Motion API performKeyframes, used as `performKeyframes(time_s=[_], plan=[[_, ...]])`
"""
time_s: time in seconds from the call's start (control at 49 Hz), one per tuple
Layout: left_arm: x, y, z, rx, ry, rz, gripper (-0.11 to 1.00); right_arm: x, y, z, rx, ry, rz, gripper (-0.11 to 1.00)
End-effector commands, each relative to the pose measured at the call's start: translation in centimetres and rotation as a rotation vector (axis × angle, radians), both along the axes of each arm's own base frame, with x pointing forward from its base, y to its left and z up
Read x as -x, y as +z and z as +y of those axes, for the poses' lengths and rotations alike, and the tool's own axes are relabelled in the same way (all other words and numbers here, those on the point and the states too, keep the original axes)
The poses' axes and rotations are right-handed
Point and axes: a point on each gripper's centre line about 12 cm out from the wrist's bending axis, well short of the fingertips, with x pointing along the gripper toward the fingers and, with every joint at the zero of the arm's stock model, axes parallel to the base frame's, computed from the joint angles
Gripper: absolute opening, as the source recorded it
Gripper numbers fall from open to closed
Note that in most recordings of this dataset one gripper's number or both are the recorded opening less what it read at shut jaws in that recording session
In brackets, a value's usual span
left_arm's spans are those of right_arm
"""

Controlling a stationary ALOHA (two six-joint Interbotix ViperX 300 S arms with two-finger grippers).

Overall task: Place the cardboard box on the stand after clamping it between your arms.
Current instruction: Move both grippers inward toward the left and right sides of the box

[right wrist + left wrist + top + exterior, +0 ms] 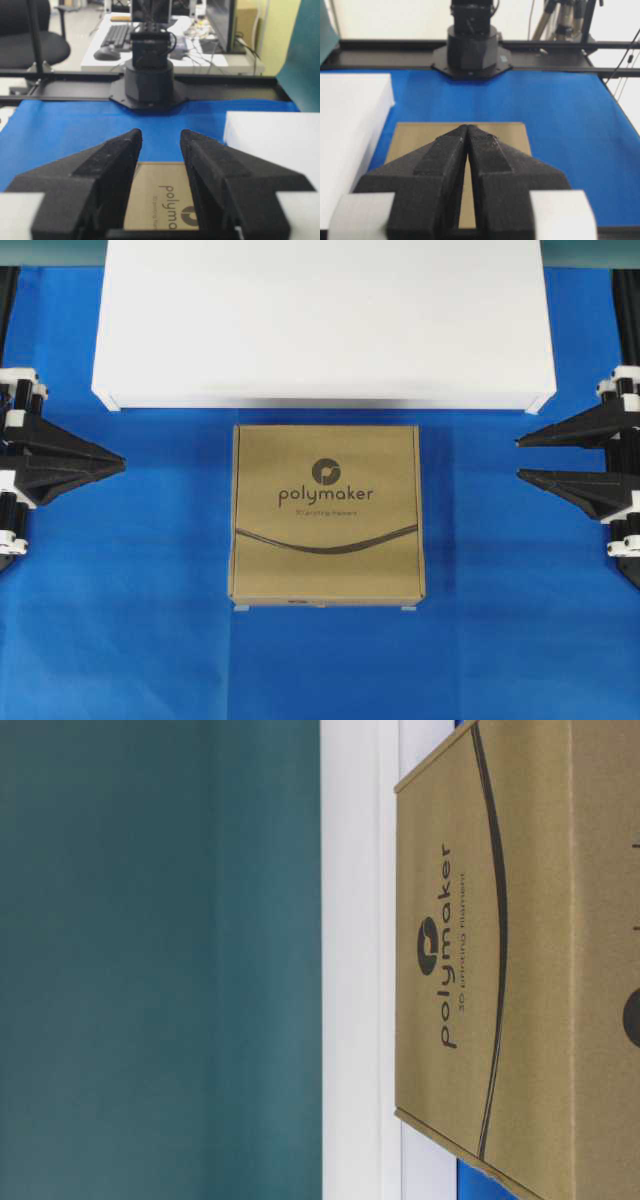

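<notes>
Right now the box (pixel 327 513) is lying flat on the blue cloth (pixel 120 620), in the middle of the overhead view. It is brown, square and thin. On top it is showing a dark round mark, the word "polymaker", tiny print under that, and one long curved dark line. Small grey bits are poking out under its edge at 6 o'clock.

At 12 o'clock from the box, the white stand (pixel 320 330) is sitting just beside it, not touching. It is plain, low and much wider than the box.

At 9 o'clock, the left gripper (pixel 120 464) is waiting well apart from the box. Its black fingers are pressed together at the tips and holding nothing. At 3 o'clock, the right gripper (pixel 520 457) is also well apart from the box. Its fingers are standing a little apart, with only air between them.

Blue cloth is covering the whole table. A teal wall (pixel 160 960) is standing behind the stand. Past the table, a desk with a keyboard (pixel 116 35) and a black chair (pixel 30 40) are showing.
</notes>
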Motion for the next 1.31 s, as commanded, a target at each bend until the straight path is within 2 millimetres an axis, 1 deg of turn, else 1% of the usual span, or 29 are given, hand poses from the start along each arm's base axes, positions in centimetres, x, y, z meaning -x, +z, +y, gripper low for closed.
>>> performKeyframes(time_s=[0.0, 0.041, 0.082, 0.143, 0.224, 0.306, 0.469, 0.551, 0.632, 0.836, 0.979, 1.061, 1.163, 1.224, 1.285], plan=[[-1.1, 0.2, -0.3, -0.021, -0.018, 0.023, 0.05, -0.4, 0.1, -0.2, -0.020, -0.007, 0.003, 0.14], [-1.5, 0.3, -0.3, -0.011, -0.020, 0.031, 0.05, -0.5, -0.3, -0.3, -0.043, -0.013, 0.035, 0.16], [-1.8, 0.4, -0.3, -0.007, -0.019, 0.039, 0.03, -0.7, -0.9, -0.3, -0.069, -0.016, 0.079, 0.18], [-2.3, 0.4, -0.3, -0.004, -0.021, 0.052, 0.00, -1.1, -1.4, -0.3, -0.099, -0.017, 0.149, 0.10], [-3.0, -0.1, -0.3, -0.002, -0.018, 0.101, 0.00, -1.6, -2.0, -0.4, -0.124, -0.023, 0.253, 0.04], [-3.7, -0.8, -0.3, -0.003, -0.015, 0.187, 0.00, -2.1, -2.7, -0.5, -0.136, -0.032, 0.367, 0.02], [-5.0, -2.5, -0.1, -0.007, -0.002, 0.443, 0.00, -2.9, -4.3, -0.7, -0.141, -0.052, 0.635, 0.03], [-5.5, -3.1, 0.1, -0.014, 0.004, 0.554, 0.00, -3.3, -5.0, -0.7, -0.140, -0.054, 0.755, 0.03], [-5.8, -3.7, 0.3, -0.013, 0.015, 0.653, 0.00, -3.8, -5.7, -0.7, -0.135, -0.057, 0.847, 0.03], [-6.2, -6.1, 0.5, -0.016, 0.024, 0.880, 0.00, -4.6, -8.1, -0.8, -0.119, -0.065, 1.047, 0.03], [-6.4, -7.1, 0.6, -0.028, 0.027, 0.972, 0.00, -5.0, -9.3, -0.9, -0.092, -0.063, 1.155, 0.04], [-6.5, -7.7, 0.8, -0.034, 0.028, 1.000, 0.00, -5.1, -10.1, -1.0, -0.074, -0.057, 1.189, 0.06], [-6.6, -8.6, 0.9, -0.039, 0.028, 1.031, 0.01, -5.2, -10.7, -1.1, -0.056, -0.049, 1.214, 0.13], [-6.8, -9.1, 1.0, -0.036, 0.032, 1.043, 0.02, -5.2, -11.1, -1.1, -0.049, -0.045, 1.231, 0.23], [-7.1, -9.4, 1.1, -0.035, 0.033, 1.047, 0.09, -5.2, -11.8, -1.2, -0.045, -0.043, 1.256, 0.37]])
